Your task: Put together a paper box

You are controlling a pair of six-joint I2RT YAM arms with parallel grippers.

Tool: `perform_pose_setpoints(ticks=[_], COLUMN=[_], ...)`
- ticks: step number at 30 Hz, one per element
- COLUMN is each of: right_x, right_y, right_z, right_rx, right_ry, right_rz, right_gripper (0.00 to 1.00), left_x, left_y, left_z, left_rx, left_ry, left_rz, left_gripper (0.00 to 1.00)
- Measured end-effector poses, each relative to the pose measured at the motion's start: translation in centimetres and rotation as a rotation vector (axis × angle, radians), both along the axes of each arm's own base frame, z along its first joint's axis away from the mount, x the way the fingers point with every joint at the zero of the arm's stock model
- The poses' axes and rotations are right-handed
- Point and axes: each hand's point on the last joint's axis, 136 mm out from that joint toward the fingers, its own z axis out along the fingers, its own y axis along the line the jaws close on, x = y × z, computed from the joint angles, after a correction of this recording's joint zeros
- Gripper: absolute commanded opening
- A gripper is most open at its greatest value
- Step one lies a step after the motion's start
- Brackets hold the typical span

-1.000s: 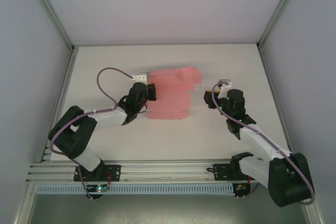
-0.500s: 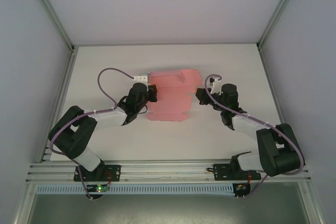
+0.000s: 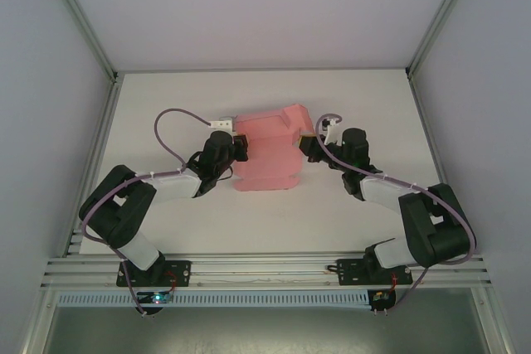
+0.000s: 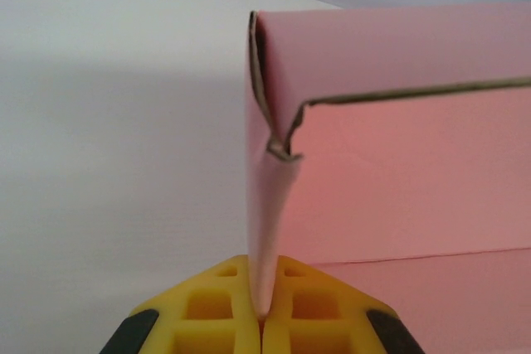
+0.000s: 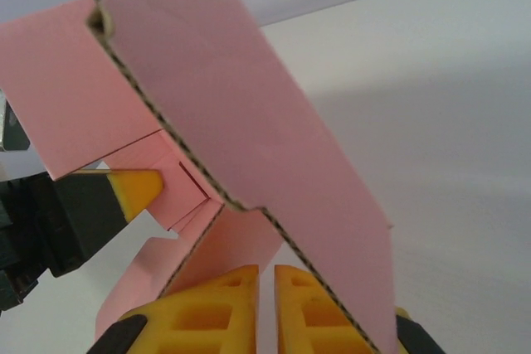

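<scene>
Lying mid-counter point(image 3: 166, 105) from above, the paper box point(image 3: 265, 159) sat between left claw point(image 3: 241, 148) and right claw point(image 3: 309, 146). Left wrist view: left claw pinched its upright flap. Right wrist view: right claw stood narrow under a raised panel, grip unclear.

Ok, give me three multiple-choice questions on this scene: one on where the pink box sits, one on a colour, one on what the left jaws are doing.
1. Where is the paper box?
A at the near edge
B between the left gripper and the right gripper
C in the far right corner

2. What colour are the left gripper's fingers?
A blue
B green
C yellow

3. How do the left jaws stand?
A shut on a flap of the box
B wide open
C shut on nothing

Key: B, the top view shows it between them; C, the left wrist view shows yellow; A, the flap is pinched between them.
</scene>
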Motion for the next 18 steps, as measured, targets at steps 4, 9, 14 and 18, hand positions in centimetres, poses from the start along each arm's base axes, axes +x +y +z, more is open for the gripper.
perform_pose_setpoints(ticks=[4, 9, 14, 18], right_x=[0.14, 0.49, 0.62, 0.84], right_y=[0.68, 0.92, 0.97, 0.91], right_z=[-0.22, 0.24, -0.61, -0.65], right_rx=[-0.005, -0.01, -0.025, -0.037], right_ry=[-0.007, -0.041, -0.025, -0.024], right_rz=[-0.007, -0.029, -0.038, -0.048], right_gripper=[0.29, 0.4, 0.44, 0.53], left_x=[0.06, 0.18, 0.17, 0.15], left_y=[0.12, 0.28, 0.28, 0.17], left_z=[-0.07, -0.47, -0.56, -0.51], left_rx=[-0.008, -0.009, -0.007, -0.011], left_ry=[0.006, 0.016, 0.018, 0.017], left_rz=[0.009, 0.016, 0.016, 0.01], left_gripper=[0.0, 0.0, 0.0, 0.0])
